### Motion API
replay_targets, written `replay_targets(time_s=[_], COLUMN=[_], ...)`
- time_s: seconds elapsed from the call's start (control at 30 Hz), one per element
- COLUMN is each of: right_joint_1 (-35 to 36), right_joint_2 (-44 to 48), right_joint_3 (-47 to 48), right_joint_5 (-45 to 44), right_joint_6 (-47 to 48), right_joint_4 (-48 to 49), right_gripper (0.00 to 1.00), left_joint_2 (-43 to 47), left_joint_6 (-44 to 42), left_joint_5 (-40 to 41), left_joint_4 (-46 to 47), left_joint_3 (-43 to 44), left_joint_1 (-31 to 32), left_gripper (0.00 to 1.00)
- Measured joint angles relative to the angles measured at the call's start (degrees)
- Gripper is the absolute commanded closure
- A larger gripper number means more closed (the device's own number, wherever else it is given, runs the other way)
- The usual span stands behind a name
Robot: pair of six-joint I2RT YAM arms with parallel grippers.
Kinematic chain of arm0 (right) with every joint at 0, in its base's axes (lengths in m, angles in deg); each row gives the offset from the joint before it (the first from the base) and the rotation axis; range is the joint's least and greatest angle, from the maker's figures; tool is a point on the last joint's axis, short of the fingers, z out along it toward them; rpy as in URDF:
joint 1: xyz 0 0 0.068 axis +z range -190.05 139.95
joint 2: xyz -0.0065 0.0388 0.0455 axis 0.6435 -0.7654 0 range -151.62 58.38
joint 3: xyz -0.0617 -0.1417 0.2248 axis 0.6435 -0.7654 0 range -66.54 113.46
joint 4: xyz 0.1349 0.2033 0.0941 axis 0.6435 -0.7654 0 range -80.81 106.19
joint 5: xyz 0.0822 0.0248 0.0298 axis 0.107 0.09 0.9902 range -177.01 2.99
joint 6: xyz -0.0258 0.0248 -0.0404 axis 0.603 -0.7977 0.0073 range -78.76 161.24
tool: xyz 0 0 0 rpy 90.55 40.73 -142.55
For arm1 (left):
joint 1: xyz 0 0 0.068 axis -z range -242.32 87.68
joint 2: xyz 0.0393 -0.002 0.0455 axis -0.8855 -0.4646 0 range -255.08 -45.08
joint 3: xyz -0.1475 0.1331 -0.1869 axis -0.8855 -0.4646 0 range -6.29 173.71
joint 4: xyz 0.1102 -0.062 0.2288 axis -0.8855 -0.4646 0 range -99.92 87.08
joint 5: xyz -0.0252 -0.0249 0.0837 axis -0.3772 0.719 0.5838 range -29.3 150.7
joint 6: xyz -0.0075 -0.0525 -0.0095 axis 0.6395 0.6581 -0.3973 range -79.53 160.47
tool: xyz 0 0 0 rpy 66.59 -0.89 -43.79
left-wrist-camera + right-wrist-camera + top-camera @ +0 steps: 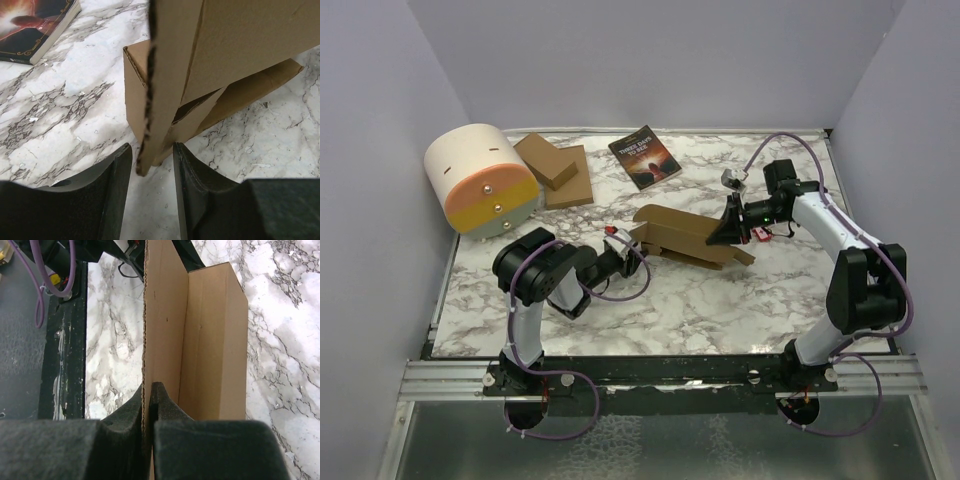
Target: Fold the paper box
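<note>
The paper box (685, 235) lies near the middle of the counter (720, 310), stretched between the two arms and resting on the marble surface. It is no longer a flat sheet. Long panels stand up along their creases to make an open trough, and the right wrist view shows two panels meeting at a clean right-angle fold. In the left wrist view the near end is part-formed, with a short wall standing and an inner flap slanting loosely across the opening.

By my reckoning the job is about half done. The body has its shape, but the top is open, the ends are untucked, and a flap at the right-hand end sticks out at a slant.

The right claw (148, 387) is pinched tight on the top edge of one upright panel, holding that end of the carton. The left claw (152, 150) straddles the raw edge of a panel at the other end. Its jaws stand apart with a sliver of daylight on either side, so it looks to be guiding rather than clamping, though the close angle makes contact hard to rule out.

What is left is squaring the walls, folding in the end flaps and closing the lid.

Beyond the box, a stack of flat cardboard pieces (555, 170) and a dark book (645, 157) sit toward the back.
</note>
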Motion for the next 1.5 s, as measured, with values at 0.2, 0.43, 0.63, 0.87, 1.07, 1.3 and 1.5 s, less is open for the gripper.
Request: replay_targets(time_s=[0.2,0.43,0.63,0.87,1.07,1.3,1.5], right_joint_1=[0.0,0.0,0.0,0.0,0.0,0.0,0.0], right_joint_2=[-0.7,-0.9,-1.6,-1.8,-2.0,-2.0,-2.0], right_joint_3=[0.0,0.0,0.0,0.0,0.0,0.0,0.0], right_joint_5=[0.2,0.2,0.4,0.6,0.9,0.9,1.0], right_joint_6=[0.0,-0.3,-0.4,-1.8,-3.7,-5.9,-7.8], right_joint_4=[-0.1,0.0,0.0,0.5,2.0,3.7,4.8], right_gripper=[0.99,0.99,0.99,0.99,0.99,0.99,0.98], left_joint_2=[0.0,0.0,-0.4,-1.9,-2.1,-2.3,-1.9], left_joint_6=[0.6,2.5,3.0,2.5,2.1,2.4,2.4], left_joint_5=[0.0,1.1,4.9,12.7,18.7,21.7,22.2], left_joint_4=[0.0,0.0,0.0,0.0,0.0,0.0,0.0], left_joint_3=[1.2,2.2,2.8,4.0,4.5,4.6,4.2], left_joint_1=[0.0,0.0,1.6,5.3,6.5,7.3,7.5], left_gripper=[0.58,0.59,0.65,0.85,1.0,1.0,0.87])
